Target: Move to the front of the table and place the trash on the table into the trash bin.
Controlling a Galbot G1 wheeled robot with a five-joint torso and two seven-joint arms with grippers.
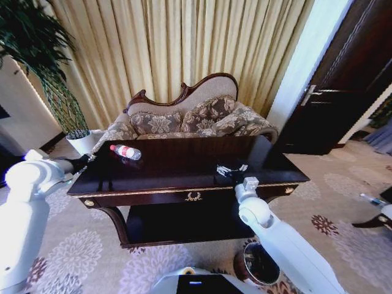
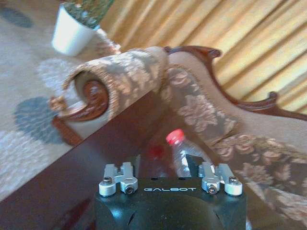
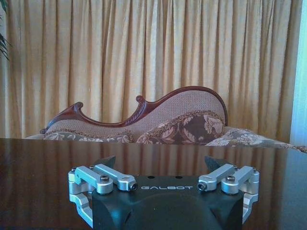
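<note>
A clear plastic bottle [image 1: 125, 151] with a red cap and red label lies on its side at the far left of the dark glossy table [image 1: 184, 160]. My left gripper [image 1: 84, 162] hovers open at the table's left end, a short way from the bottle [image 2: 188, 152], whose cap points toward it; its midpoint [image 2: 165, 165] sits just short of the cap. My right gripper [image 1: 230, 171] hangs open low over the table's front right area, its fingers [image 3: 160, 163] holding nothing. The round dark trash bin [image 1: 256, 264] stands on the carpet at the front right, partly behind my right arm.
A patterned sofa [image 1: 196, 119] with a carved wooden back stands right behind the table. A white plant pot [image 1: 86, 141] sits on the floor at the left. Curtains hang behind, and a dark door [image 1: 343, 92] is at the right. Carpet surrounds the table.
</note>
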